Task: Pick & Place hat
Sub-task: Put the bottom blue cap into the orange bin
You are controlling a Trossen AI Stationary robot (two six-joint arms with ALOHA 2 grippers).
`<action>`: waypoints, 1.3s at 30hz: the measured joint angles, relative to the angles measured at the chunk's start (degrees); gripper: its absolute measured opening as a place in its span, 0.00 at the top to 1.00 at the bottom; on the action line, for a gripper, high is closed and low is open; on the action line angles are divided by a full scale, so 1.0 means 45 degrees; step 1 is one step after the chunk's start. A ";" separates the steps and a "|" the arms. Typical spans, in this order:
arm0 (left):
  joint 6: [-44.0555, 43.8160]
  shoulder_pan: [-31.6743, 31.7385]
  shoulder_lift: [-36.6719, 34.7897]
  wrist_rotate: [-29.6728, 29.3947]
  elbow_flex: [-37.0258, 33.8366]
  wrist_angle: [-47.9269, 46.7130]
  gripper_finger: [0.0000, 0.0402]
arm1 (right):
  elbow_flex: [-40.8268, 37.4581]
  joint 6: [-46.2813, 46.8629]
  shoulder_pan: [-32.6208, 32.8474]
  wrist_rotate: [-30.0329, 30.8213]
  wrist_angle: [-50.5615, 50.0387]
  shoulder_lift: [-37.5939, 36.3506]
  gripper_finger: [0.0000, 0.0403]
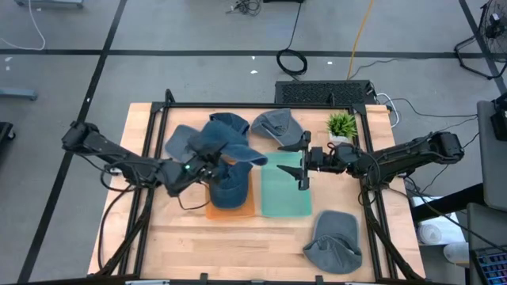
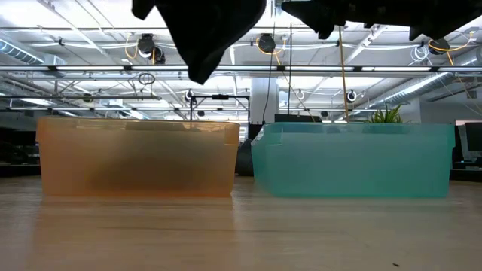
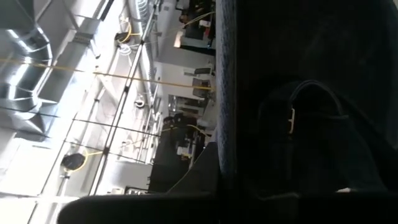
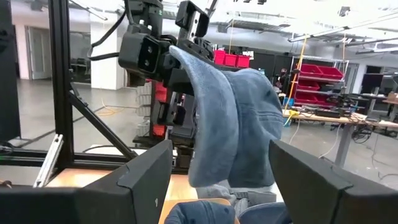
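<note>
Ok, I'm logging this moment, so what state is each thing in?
Left gripper: shut on a blue hat, held above the orange bin.
Right gripper: open, empty, over the green bin.
Orange bin: holds a blue hat.
Grey hat: lying on the table.

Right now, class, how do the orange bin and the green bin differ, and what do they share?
The orange bin has a blue hat in it; the green bin shows no hat. The orange bin lies below the left gripper's hanging hat, the green bin below the open right gripper. Both are translucent, side by side.
</note>
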 joint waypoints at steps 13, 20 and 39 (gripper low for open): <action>0.0478 0.0561 0.1182 0.1033 0.0000 0.2595 0.97 | 0.0000 -0.0240 0.0049 0.0942 -0.0062 0.0000 0.37; 0.0586 0.0893 0.1694 0.1176 0.0019 0.3352 0.97 | -0.0010 -0.0196 0.0138 0.0898 -0.0296 0.0005 0.37; -0.1850 0.1077 0.1871 0.1969 0.0022 0.3212 0.97 | -0.0005 -0.0245 0.0383 0.1291 -0.0218 0.0005 0.37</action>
